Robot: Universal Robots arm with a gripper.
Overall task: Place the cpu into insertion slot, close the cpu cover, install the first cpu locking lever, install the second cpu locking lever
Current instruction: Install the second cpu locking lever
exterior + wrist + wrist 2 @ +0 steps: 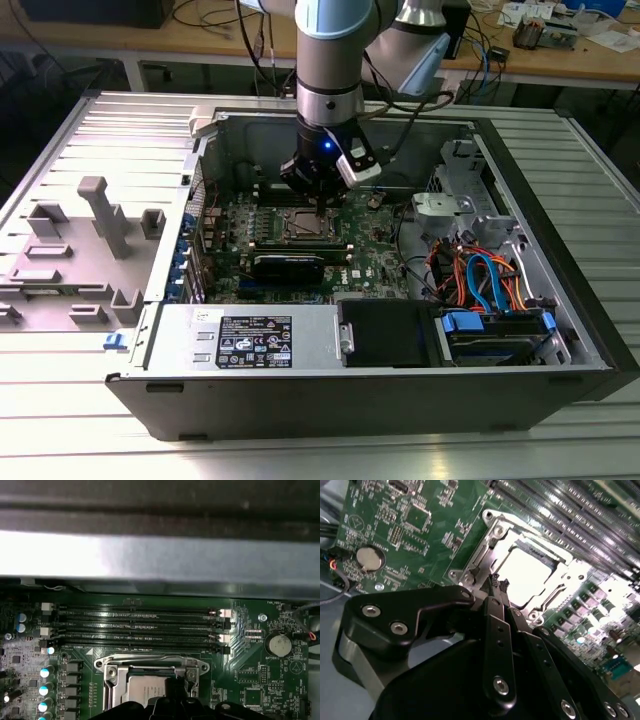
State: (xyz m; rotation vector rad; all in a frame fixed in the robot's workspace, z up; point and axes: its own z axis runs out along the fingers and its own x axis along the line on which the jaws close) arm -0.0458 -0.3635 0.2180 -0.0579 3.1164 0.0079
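My tool (496, 582), fingers pinched narrow, holding nothing, hovers at the closed cpu cover (565, 577); the cpu (527, 575) sits in the insertion slot (150, 680). Lever work probably needs steady, square contact.

The robot arm (330, 60) is a thick round tube, light blue and grey, with a silver ring low down. A small blue light glows on its black wrist. The gripper (497, 587) is black, with thin flat fingers (496, 625) and shiny round screws.
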